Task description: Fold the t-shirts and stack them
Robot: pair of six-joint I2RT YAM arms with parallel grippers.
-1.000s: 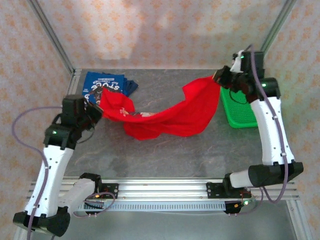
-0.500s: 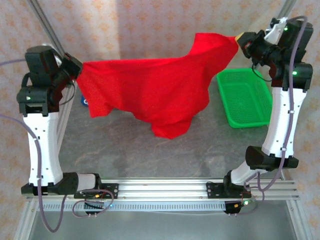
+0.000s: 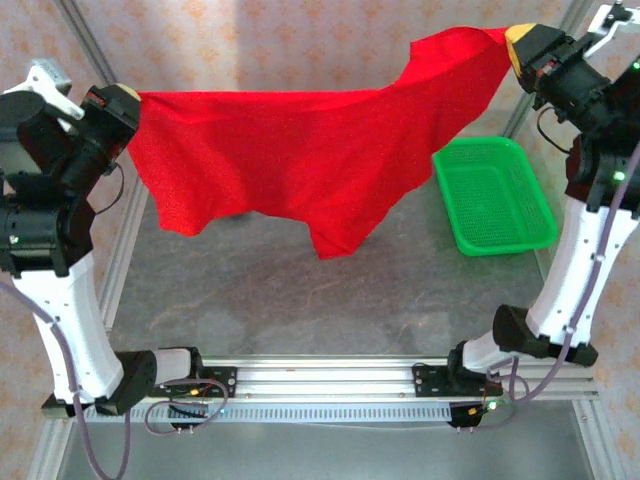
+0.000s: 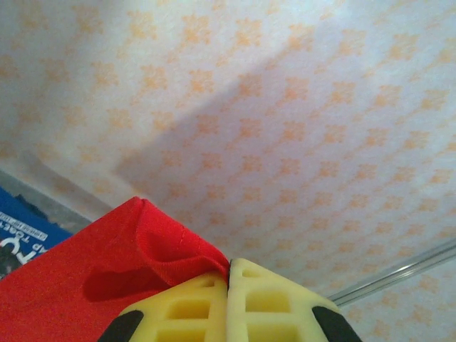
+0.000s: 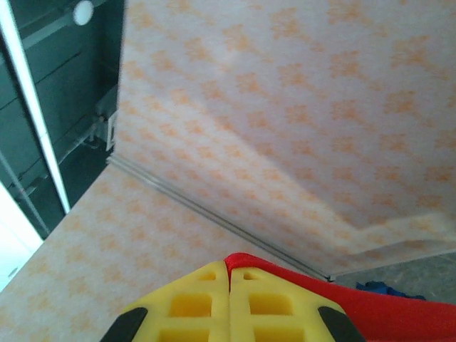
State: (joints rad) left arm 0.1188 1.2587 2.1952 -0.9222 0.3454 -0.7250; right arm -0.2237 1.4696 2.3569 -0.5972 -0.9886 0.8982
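Note:
The red t-shirt [image 3: 300,160] hangs spread in the air above the table, stretched between both grippers with its plain side toward the camera. My left gripper [image 3: 128,100] is shut on its left corner, high at the left. My right gripper [image 3: 515,40] is shut on the other corner, high at the back right. In the left wrist view the yellow jaws [image 4: 229,265] pinch a fold of red cloth [image 4: 85,285]. In the right wrist view the jaws [image 5: 227,265] clamp a red edge [image 5: 399,313]. A piece of the blue t-shirt [image 4: 21,231] lies on the table below, with a sliver [image 5: 385,288] also showing.
A green mesh basket [image 3: 495,195] stands on the table at the right, below the right gripper. Patterned walls enclose the back and sides. The grey tabletop [image 3: 300,290] lies under the hanging cloth. Aluminium rails [image 3: 320,380] run along the near edge.
Both arms rose from above the table to high up, lifting the hanging red t-shirt higher and pulling it wide between them. The blue t-shirt is now behind the cloth in the top view.

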